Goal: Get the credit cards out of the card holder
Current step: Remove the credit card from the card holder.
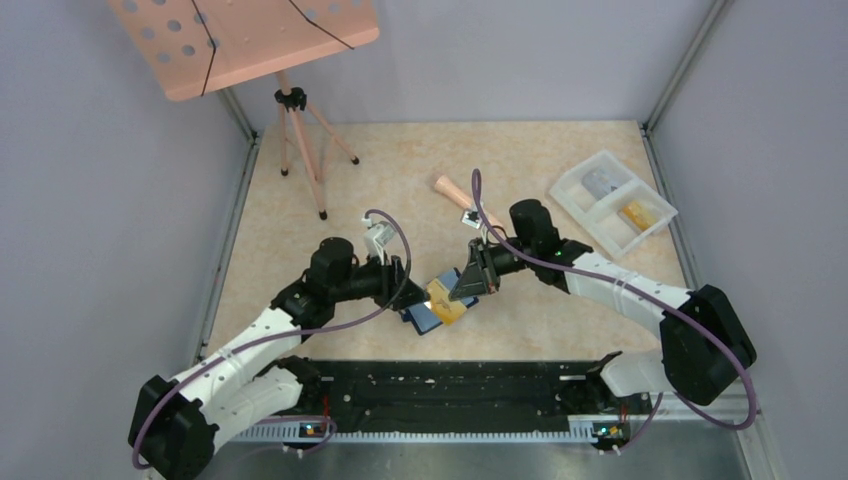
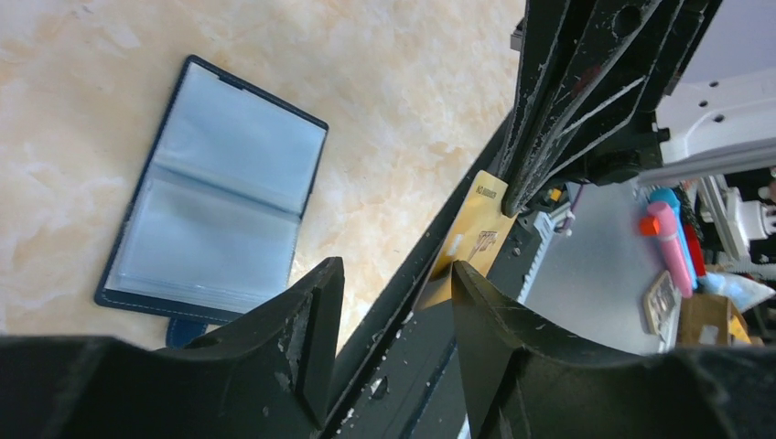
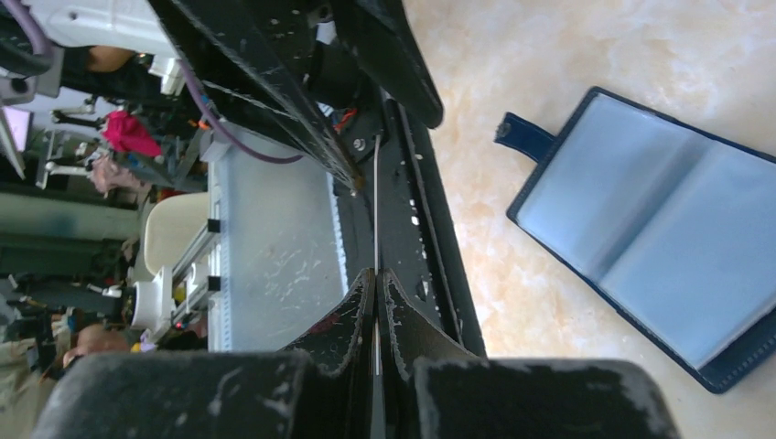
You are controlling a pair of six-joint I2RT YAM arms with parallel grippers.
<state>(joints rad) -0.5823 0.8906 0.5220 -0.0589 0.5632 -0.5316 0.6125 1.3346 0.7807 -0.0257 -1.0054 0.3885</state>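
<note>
- While the right gripper is pressed fully shut, a thin tan-gold rectangular credit card is pinched between its black fingers, and the card is seen edge-on in the right wrist view.
- The card is held clear of the table, with its free end pointed toward the left gripper.
- The left gripper is seen with its jaws set apart at a moderate gap; nothing is gripped, and the lower end of the card is seen between them in the left wrist view; whether it is touched cannot be told.
- In the top view the two grippers are faced toward each other, the left at nine o'clock of the card and the right at three o'clock.
- The small dark navy folding card holder is laid open and flat on the beige marbled tabletop, at about seven o'clock of the held card in the top view.
- Its pale blue inner pockets are turned upward, and its short closing tab is extended from one edge.
- A white two-compartment plastic tray is placed well apart at two o'clock of the right gripper, with a pale grey-silver card in one compartment and a gold card in the other.
- A pale pink stick-shaped object is laid at twelve o'clock of the grippers.
</note>
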